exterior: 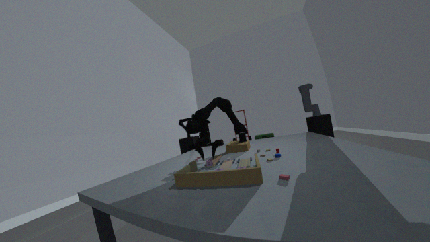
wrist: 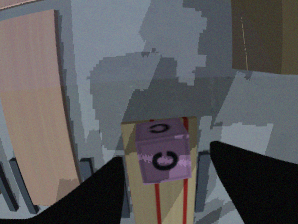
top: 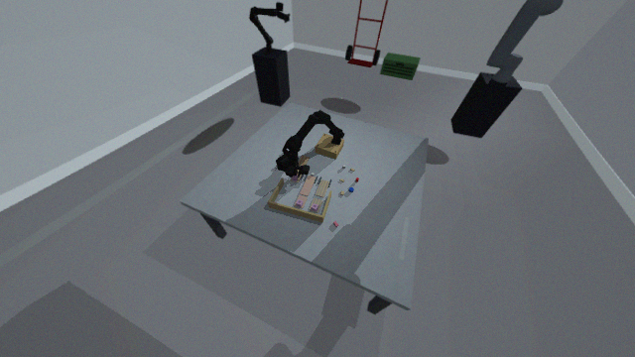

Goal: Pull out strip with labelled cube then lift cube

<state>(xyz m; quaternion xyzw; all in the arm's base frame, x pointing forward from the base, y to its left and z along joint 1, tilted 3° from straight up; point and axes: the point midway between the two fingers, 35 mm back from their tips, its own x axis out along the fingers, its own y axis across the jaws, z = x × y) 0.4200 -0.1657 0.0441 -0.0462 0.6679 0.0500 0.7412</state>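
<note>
Fingers are standing about half open, one on each side of the labelled cube (wrist: 164, 151), and nothing is between them gripped yet; the gripper (wrist: 166, 169) is straddling the purple block with a gap showing on both sides in the wrist view. That cube, marked with a C, is sitting on the end of the red-lined strip (wrist: 164, 219), which is lying pulled out toward the arm side of the wooden tray (exterior: 218, 177).

Risk is lying mostly in the closing. If the fingertips are riding too low, they are likely to pinch the strip's edges along with the cube and drag or tilt both. If they are closing off centre, one finger is going to touch first and push the cube sideways off the narrow strip. A grip too near the cube's top face is likely to let it slip during the lift. Neighbouring tan strip (wrist: 29, 103) is lying close on one side, so a wide swing could nudge it.
</note>
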